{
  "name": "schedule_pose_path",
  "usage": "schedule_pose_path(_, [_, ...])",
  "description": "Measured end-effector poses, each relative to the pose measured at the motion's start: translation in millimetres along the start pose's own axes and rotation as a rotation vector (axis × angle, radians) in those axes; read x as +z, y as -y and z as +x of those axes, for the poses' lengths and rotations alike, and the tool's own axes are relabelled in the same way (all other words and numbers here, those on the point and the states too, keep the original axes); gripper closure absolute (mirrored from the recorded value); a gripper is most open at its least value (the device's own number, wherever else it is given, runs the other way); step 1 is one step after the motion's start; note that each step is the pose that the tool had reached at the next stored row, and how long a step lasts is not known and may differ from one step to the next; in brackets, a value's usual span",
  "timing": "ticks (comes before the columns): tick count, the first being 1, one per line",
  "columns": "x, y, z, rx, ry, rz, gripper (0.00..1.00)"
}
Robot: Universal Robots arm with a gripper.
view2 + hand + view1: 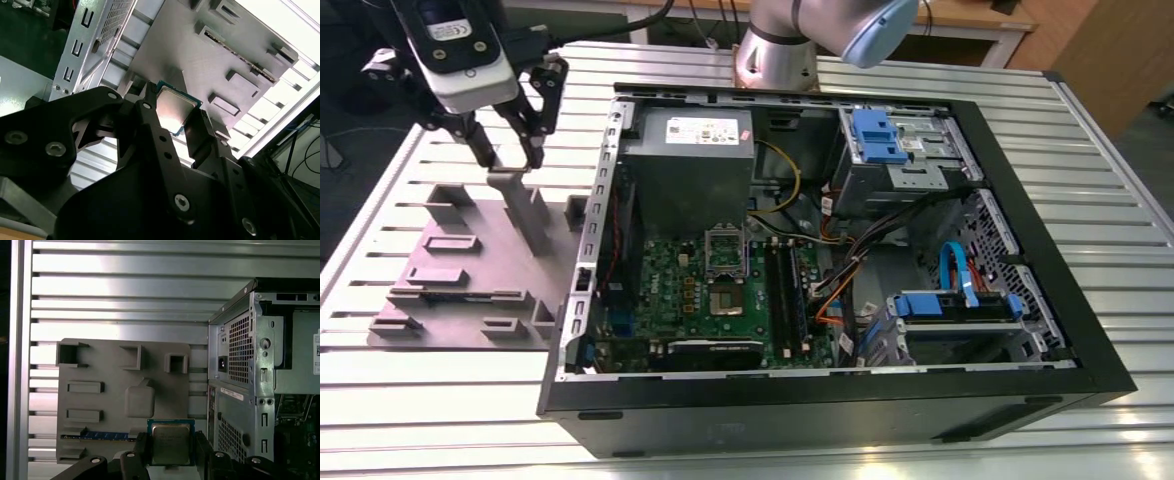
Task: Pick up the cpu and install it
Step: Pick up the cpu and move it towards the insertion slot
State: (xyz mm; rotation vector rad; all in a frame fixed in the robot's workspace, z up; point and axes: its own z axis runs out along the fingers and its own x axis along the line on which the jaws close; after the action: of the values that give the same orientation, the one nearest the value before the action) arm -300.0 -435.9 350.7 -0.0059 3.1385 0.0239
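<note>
Print on the label (pixel 700 128) seems illegible.

Robotics lab or test workshop, not a home or an office.
A robot arm (pixel 774 45) rises from a ribbed aluminium table (pixel 440 400); on it lie an open desktop computer (pixel 827 415) (side panel off, circuit board bare) and a grey moulded parts holder (pixel 454 290); wooden furniture (pixel 1101 60) stands behind; loose cables (pixel 300 145) show past the table's edge.

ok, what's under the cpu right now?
The grey holder tray on the slatted table, seen past the cpu gripped in the pincer. The patch of tray directly beneath the chip is covered.
</note>
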Motion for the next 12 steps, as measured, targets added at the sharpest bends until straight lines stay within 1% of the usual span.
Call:
schedule_pose_path(5, [-0.5,0.0,-0.7,0.002,-0.0002,0.0002,0.53])
schedule_pose_path(12, [-0.4,0.0,-9.2,0.015,0.0003,0.0,0.53])
